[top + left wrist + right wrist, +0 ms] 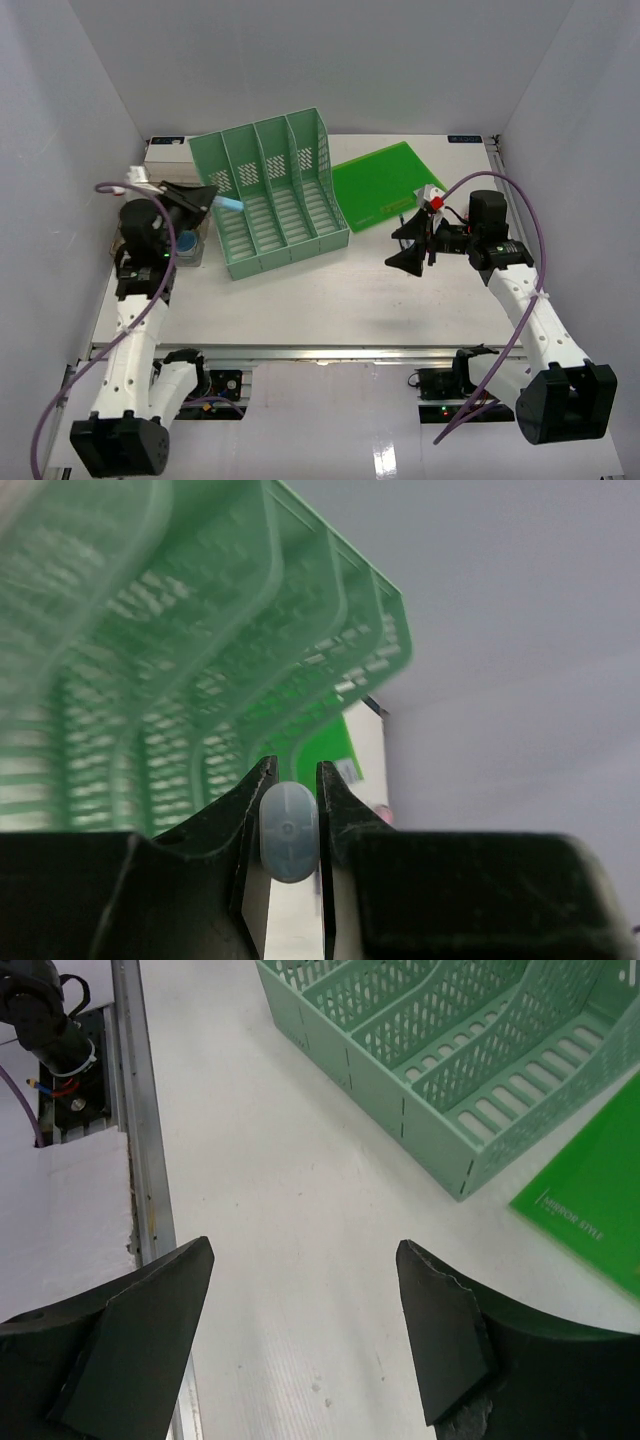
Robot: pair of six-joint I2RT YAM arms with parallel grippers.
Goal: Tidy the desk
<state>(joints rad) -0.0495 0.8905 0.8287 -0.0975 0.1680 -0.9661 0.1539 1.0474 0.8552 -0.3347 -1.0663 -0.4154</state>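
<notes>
Your left gripper [210, 198] is clamped on a pale blue, round-ended item [232, 204], so that tool is full. The wrist view shows the item end-on, pinched between both jaws. The move ahead turns on how this item sits to the mint-green file rack [262, 170]. The gripper is at the rack's left side, and the item's long axis runs from the jaws rightward. Its free end points across the rack's leftmost slot. Whether the tip is already inside that slot or only above it, you cannot tell from these views. The left arm is clearly the nearer one. The desk [330, 300] lies under the rack and spreads out to the left, right and front of it, with its long axis left to right. The rack stands on its back-left part. Your right gripper [408, 244] hangs with jaws spread wide and nothing between them. It is off the rack's right front corner, above bare desk, close in front of the green notebook [385, 185] that lies just right of the rack. A clear tray [190, 255] sits just left of the rack's front corner, beneath your left arm.
</notes>
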